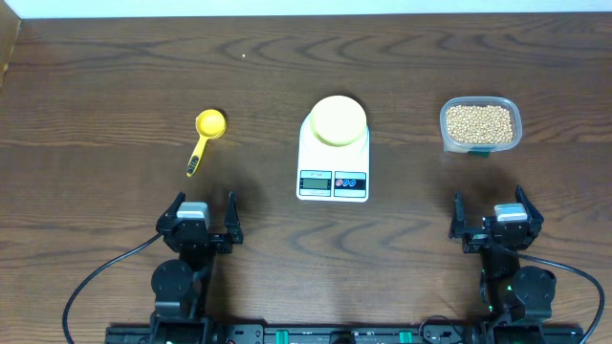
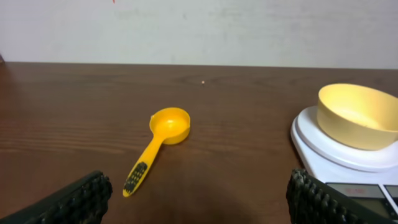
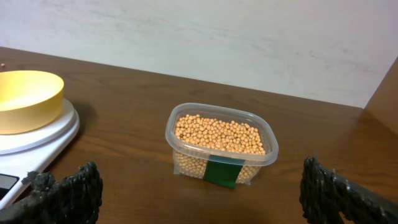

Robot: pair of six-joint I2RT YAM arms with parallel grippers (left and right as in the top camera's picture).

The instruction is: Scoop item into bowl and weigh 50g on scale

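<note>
Left end effector [image 1: 205, 199] released, jaws wide, parked by the near worktop [image 1: 96, 96] edge. I see the scoop [image 1: 207, 124] just ahead of it, well apart from the scale [image 1: 333, 164] at centre, with the bowl [image 1: 337, 119] on its platform. Beans [image 1: 478, 122] sit in the tub [image 1: 517, 122] further right. Right end effector [image 1: 489, 199] also released, near edge, well apart from the tub.

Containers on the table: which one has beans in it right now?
The clear plastic tub on the far right, full of tan beans. The pale yellow bowl on the scale and the yellow scoop are empty.
</note>
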